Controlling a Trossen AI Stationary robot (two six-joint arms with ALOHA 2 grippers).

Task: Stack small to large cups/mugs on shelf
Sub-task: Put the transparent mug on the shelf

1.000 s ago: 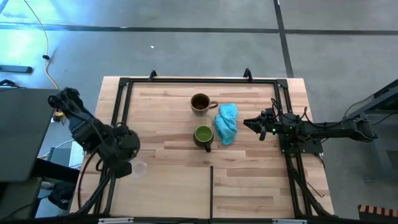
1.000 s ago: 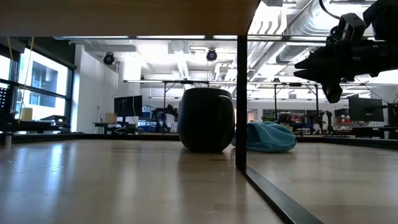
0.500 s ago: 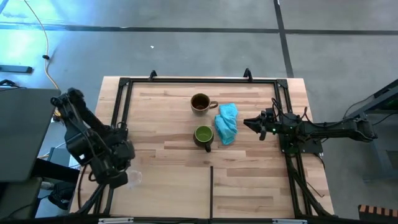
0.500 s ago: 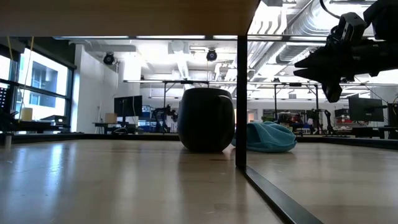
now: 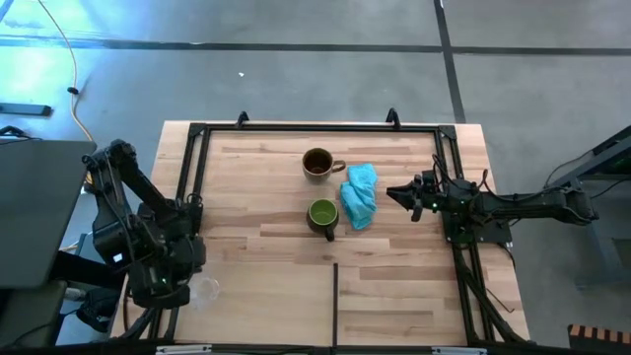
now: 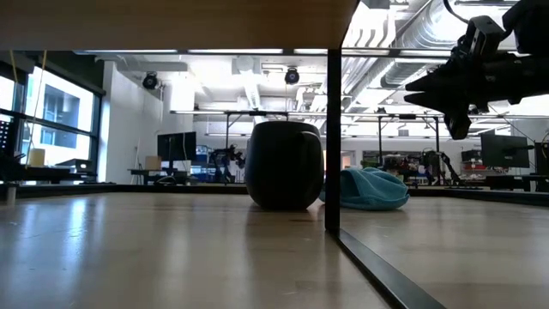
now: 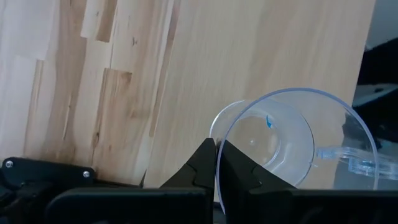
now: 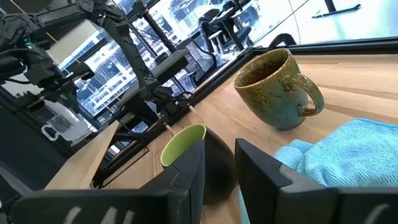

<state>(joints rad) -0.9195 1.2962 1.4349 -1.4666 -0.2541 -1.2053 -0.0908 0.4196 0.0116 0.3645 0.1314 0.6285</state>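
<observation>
My left gripper (image 7: pixel 216 152) hangs over the near left part of the pale wooden shelf (image 5: pixel 266 286), shut on the tiny clear cup (image 5: pixel 204 289). The green mug (image 5: pixel 322 214) stands on its base mid-shelf. The brown mug (image 5: pixel 317 163) stands farther back. My right gripper (image 5: pixel 394 194) waits open at the right side, pointing level toward the mugs, with nothing between its fingers (image 8: pixel 186 177). My left gripper pinches the clear cup's wall at the rim (image 7: pixel 217 163), one finger inside the cup and one outside. The fingers come from above, slanting down. The cup hangs below them with its mouth up; whether its base touches the wood I cannot tell.
A light-blue cloth (image 5: pixel 360 194) lies bunched just right of the two mugs. Black frame rails (image 5: pixel 187 177) run along the shelf's left, far and right sides. A thin dark seam (image 5: pixel 335 306) runs from mid-shelf to the near edge.
My left gripper has swung toward the table's near left corner, carrying the clear cup with it and staying shut on the rim.
</observation>
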